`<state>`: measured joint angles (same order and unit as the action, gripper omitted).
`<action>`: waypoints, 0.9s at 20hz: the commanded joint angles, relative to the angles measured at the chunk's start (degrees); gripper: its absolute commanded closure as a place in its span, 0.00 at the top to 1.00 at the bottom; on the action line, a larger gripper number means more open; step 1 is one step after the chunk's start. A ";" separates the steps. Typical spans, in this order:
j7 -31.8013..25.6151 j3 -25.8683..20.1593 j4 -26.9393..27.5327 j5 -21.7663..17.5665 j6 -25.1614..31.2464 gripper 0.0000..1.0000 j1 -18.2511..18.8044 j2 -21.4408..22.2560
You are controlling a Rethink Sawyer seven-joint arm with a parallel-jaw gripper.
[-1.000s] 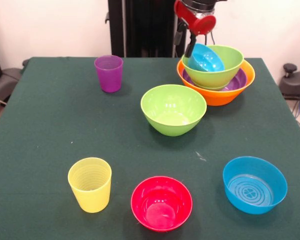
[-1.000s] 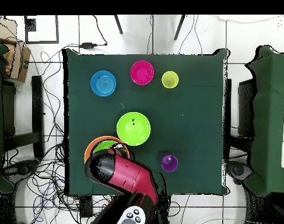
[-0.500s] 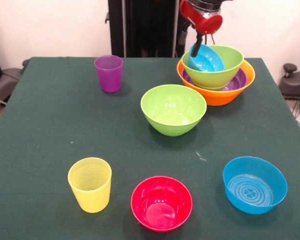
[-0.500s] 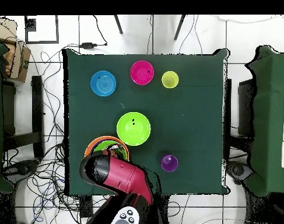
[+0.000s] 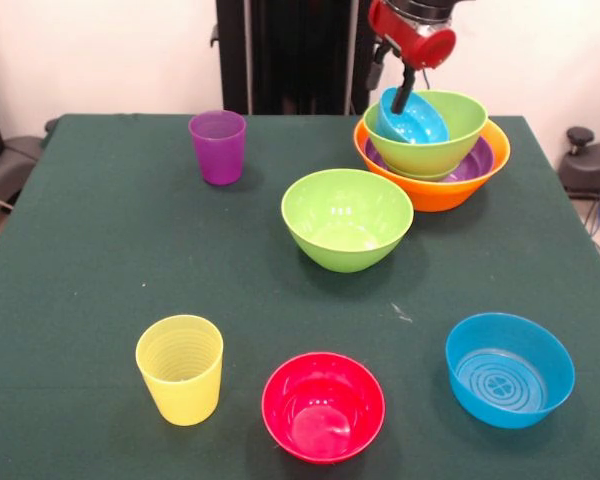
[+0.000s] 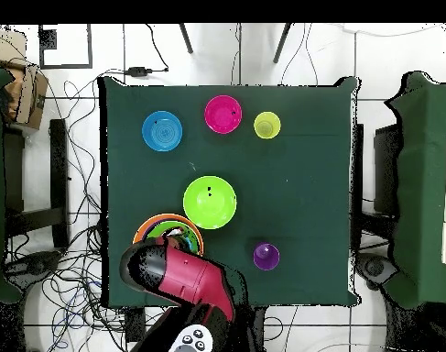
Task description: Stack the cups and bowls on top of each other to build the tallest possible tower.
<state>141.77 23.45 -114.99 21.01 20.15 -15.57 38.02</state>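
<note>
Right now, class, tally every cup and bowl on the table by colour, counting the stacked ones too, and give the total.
Green bowls: 2 (stacked, loose)
Blue bowls: 2 (stacked, loose)
Orange bowl: 1
Purple bowl: 1
Pink-red bowl: 1
Purple cup: 1
Yellow cup: 1
Total: 9

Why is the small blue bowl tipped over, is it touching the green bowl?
Touching. The front view shows the small blue bowl tilted inside the green bowl, leaning against its wall.
</note>
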 commanded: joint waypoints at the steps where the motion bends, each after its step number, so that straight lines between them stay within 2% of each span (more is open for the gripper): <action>1: 3.64 -8.10 0.00 -2.57 -6.02 1.00 2.76 -5.80; 12: 3.45 -8.38 1.34 -2.86 -7.84 1.00 3.48 -8.29; 18: 4.38 -7.02 2.57 -2.03 -5.08 1.00 1.70 -7.98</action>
<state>141.77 22.23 -114.95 21.04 15.18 -13.03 32.71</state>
